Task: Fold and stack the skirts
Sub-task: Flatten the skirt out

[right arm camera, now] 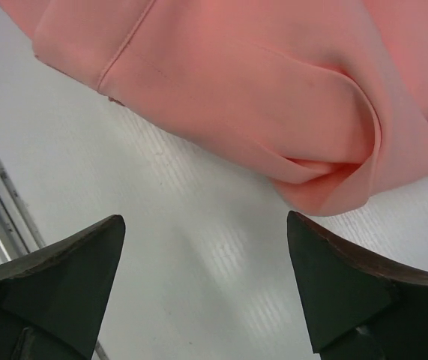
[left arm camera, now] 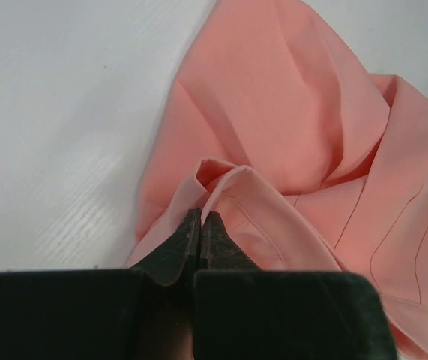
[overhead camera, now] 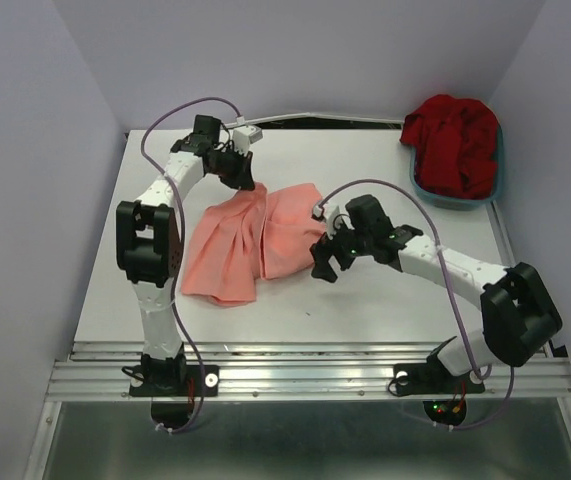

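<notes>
The pink skirt (overhead camera: 240,245) is seen crumpled mid-table (overhead camera: 365,310) in the top view, and the red skirt (overhead camera: 455,140) is heaped in the basin (overhead camera: 497,165) at the far right corner, which neither wrist view catches. Up close, the left gripper (left arm camera: 200,225) is shown pressed together, pinching a fold at the pink skirt's far edge. The right gripper (right arm camera: 206,240) is spread wide over bare table, just beside the skirt's right edge, with cloth seen only beyond its tips.
</notes>
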